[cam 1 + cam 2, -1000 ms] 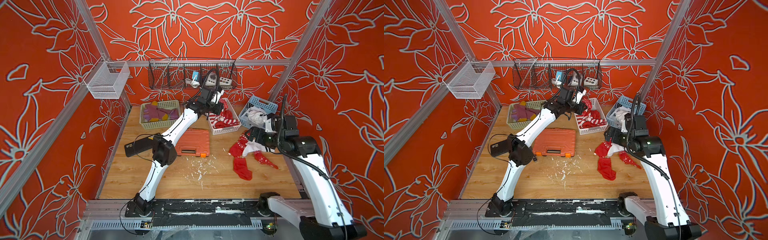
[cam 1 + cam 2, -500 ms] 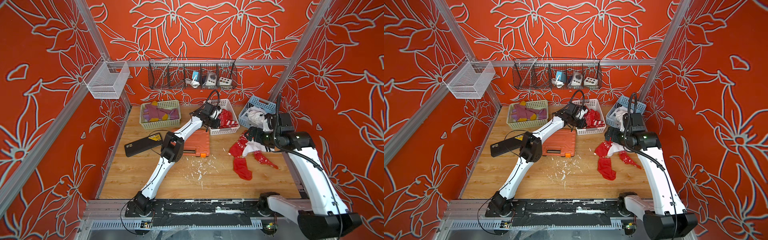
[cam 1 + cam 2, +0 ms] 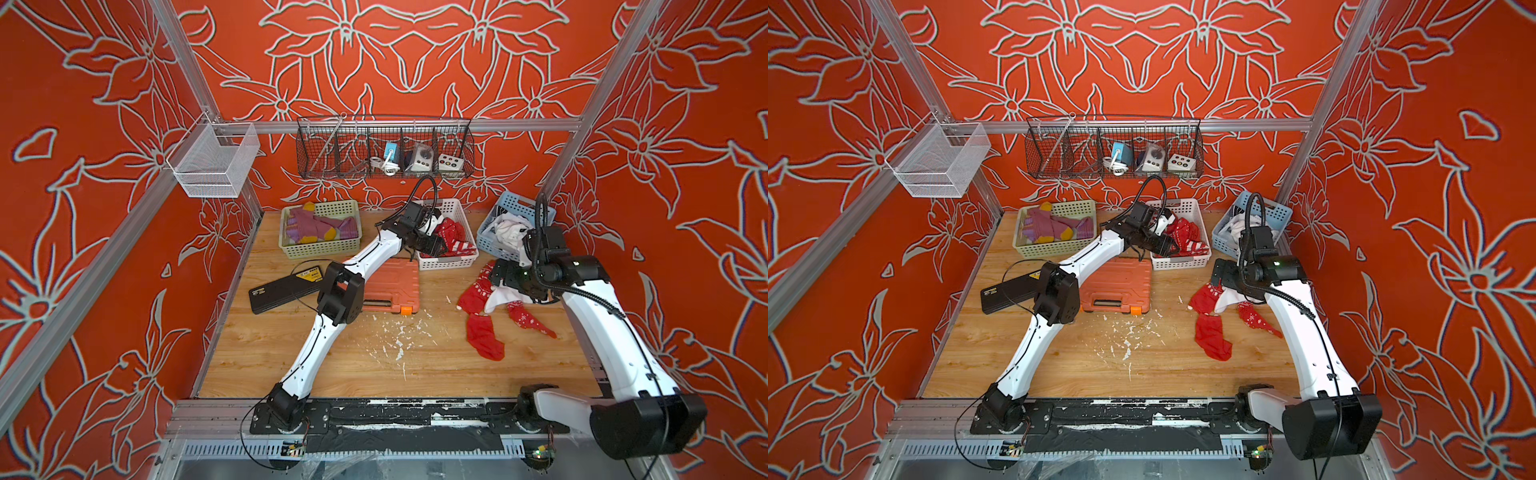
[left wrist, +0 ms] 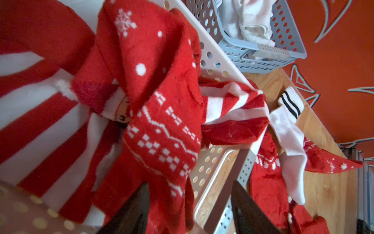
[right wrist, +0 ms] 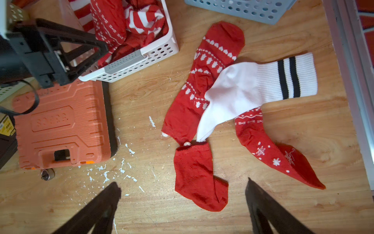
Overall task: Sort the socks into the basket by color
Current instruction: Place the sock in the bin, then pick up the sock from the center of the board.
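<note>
- Three baskets stand in a row along the far edge of the wooden table (image 3: 249, 353), in the middle of both top views. The green basket (image 3: 320, 249) is on the left, the white basket (image 3: 446, 262) in the centre and the blue basket (image 3: 487, 244) on the right.
- Purple socks (image 3: 320, 226) with mustard toes lie in the green basket. Red socks (image 3: 455, 237) fill the white basket, and white socks (image 3: 509, 228) sit in the blue basket.
- The left gripper (image 3: 432, 246) hangs over the near left corner of the white basket with its jaws parted. In its wrist view a red patterned sock (image 4: 162, 121) drapes down over the basket's pile, close by one of the fingers (image 4: 137, 206), with no squeeze on it.
- The right gripper (image 5: 182, 181) hovers above the table, jaws spread wide with nothing between them. In both top views it sits right of centre, just in front of the blue basket.
- Four loose socks lie clustered on the table below it:
  - a tree-patterned red sock (image 5: 202, 77)
  - a plain red sock (image 5: 194, 176), touching one end of the tree-patterned one
  - a snowflake red sock (image 5: 269, 150)
  - a white striped sock (image 5: 253, 85) with two black bands, lying across both patterned ones
- An orange case (image 3: 395, 282) lies just beside the white basket's front corner, and a black box (image 3: 282, 289) lies to its left.
- White flecks (image 3: 399, 336) dot the wood at the centre of the frame.
</note>
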Robot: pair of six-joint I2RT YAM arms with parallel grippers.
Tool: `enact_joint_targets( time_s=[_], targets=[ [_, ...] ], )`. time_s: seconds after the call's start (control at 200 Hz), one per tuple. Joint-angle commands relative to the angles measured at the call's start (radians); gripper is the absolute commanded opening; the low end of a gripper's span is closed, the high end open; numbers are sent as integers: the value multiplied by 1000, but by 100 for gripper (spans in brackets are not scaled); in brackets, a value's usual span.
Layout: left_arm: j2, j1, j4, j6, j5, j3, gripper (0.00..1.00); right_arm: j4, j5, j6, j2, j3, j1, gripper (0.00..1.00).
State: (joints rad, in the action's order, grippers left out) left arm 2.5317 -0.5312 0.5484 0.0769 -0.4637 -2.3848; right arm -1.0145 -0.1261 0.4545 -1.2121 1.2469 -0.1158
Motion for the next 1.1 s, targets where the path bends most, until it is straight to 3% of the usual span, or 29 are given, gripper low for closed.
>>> enact_joint_targets(
  time_s=[0.0, 0.12, 0.335, 0.635, 0.796, 0.981, 1.091],
  targets=[
    [-106, 17, 26, -20, -54, 14, 64, 14, 40, -2, -23, -15, 10, 98],
    [-158, 40, 28, -7, -84, 47, 65, 36, 42, -2, -70, -17, 11, 97],
    [-272, 76, 52, 11, -142, 105, 66, 83, 62, 17, -153, -70, 12, 83],
    [-475, 108, 80, 6, -139, 307, 66, 172, 79, 27, -286, -132, 12, 89],
    [-573, 136, 102, 3, -132, 385, 65, 214, 91, 30, -378, -126, 12, 88],
    [-681, 167, 123, 9, -137, 474, 65, 253, 141, 32, -455, -125, 16, 75],
    [-742, 185, 134, 13, -144, 523, 65, 258, 144, 34, -473, -124, 23, 55]
  ],
)
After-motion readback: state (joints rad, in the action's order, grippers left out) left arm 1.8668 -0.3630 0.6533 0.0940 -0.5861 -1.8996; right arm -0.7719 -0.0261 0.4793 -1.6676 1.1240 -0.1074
